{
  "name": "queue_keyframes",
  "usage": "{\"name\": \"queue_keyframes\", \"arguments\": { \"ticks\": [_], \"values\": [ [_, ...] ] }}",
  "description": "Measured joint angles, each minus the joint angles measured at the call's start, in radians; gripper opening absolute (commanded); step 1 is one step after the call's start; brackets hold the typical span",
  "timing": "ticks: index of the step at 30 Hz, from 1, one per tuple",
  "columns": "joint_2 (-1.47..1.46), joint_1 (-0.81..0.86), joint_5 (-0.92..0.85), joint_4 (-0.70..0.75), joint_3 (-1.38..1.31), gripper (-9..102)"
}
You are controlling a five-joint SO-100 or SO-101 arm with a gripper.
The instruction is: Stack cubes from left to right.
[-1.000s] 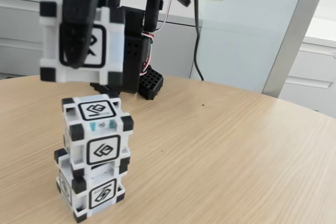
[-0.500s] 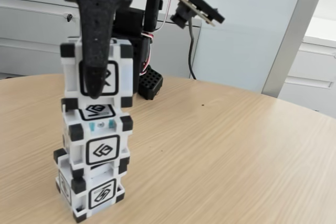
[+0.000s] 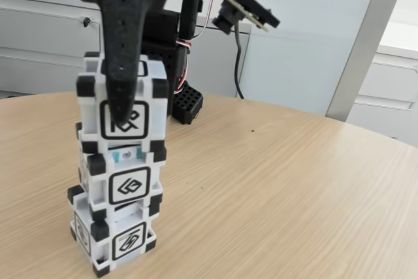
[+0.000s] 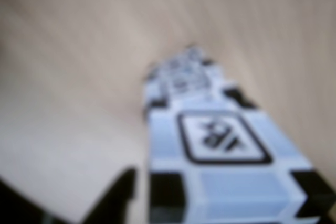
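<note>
**Three cubes in one column, gripper on the top one**

Cube count: 3, all alike — white body, black corner blocks, black-framed line glyph per face. All three sit in a single stack at the front left of the wooden table (image 3: 274, 181) in the fixed view.

- Bottom cube (image 3: 116, 240): on the table, turned slightly relative to the one above.
- Middle cube (image 3: 124, 184): sits on the bottom cube; small teal marks show along its upper edge.
- Top cube (image 3: 127, 106): resting on or just touching the middle cube, roughly aligned; can't confirm full contact from this angle.

Gripper (image 3: 123, 112): comes down from above, black front finger (image 3: 121, 50) lying across the top cube's facing side, tip over the glyph. Looks pinched on the top cube; the far finger is hidden behind it.

Wrist view is badly blurred: top cube (image 4: 220, 156) fills the lower right with one framed glyph legible as a shape only, lower cubes a smear beyond it, table (image 4: 68, 51) all around.

Writing: none readable. The glyphs are abstract line symbols, no letters or brand marks I can make out.

Surroundings, fixed view: black arm base (image 3: 186, 99) just behind the stack, one camera module (image 3: 238, 8) on the arm at upper centre, white cabinets (image 3: 39, 37) behind the table.
</note>
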Motion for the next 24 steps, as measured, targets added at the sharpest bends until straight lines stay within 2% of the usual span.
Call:
{"name": "queue_keyframes", "arguments": {
  "ticks": [12,21,24],
  "values": [
    [0.012,-0.002,0.026,0.000,0.000,33],
    [0.221,-0.002,0.005,0.000,0.000,34],
    [0.290,-0.002,-0.008,0.000,0.000,31]
  ]
}}
